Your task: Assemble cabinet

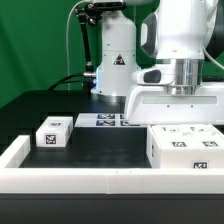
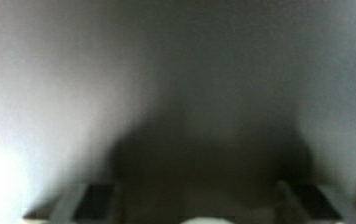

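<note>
my arm (image 1: 182, 40) upright, wrist straight down | end effector (image 1: 172, 110) low, just over worktop behind cabinet (image 1: 186, 147), ext view's right | wrist cam blurred: fingers (image 2: 90, 200) prob apart, can't tell grip

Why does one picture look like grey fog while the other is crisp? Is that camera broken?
Wrist view: almost all soft grey blur, with a washed-out bright patch at one corner; only the gripper's two dark fingers show. Exterior view: sharp, evenly lit, tags on the cabinet distinct. Probably not broken, just too close to focus.
</note>
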